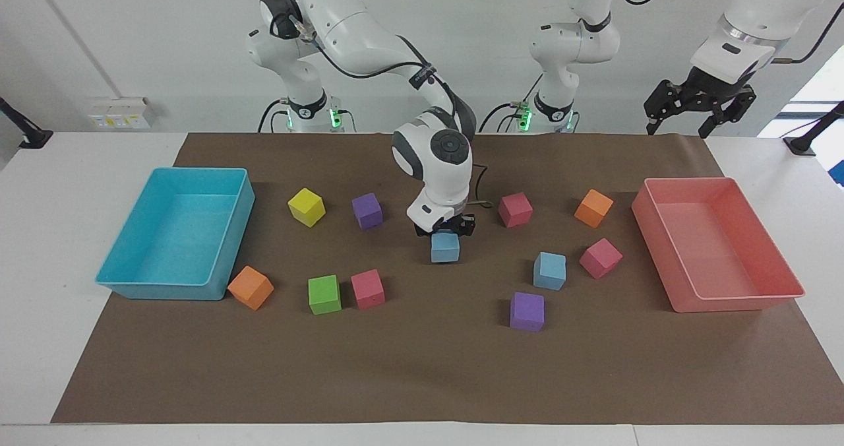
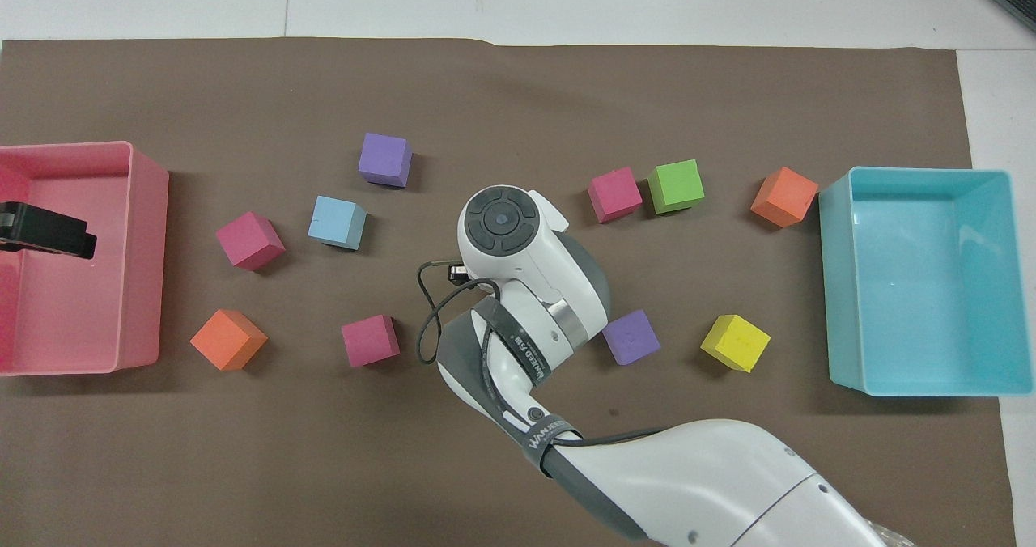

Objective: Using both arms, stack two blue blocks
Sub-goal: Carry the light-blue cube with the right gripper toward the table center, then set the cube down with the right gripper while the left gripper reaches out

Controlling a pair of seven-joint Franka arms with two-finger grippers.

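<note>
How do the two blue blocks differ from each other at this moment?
The blue block in the right gripper is gripped from above by the right gripper; the free blue block lies untouched on the brown paper. The gripped one is near the table's middle; the free one lies toward the left arm's end, beside a pink cube. The arm hides the gripped one from overhead; the free one shows there. Both are light-blue cubes of the same size.

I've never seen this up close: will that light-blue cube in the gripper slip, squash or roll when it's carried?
The blue block looks matte and foam-like, so probably light and grippy, perhaps slightly squashy. The right gripper clamps its flat sides, so slipping seems unlikely. Its square faces should keep it from rolling.
</note>
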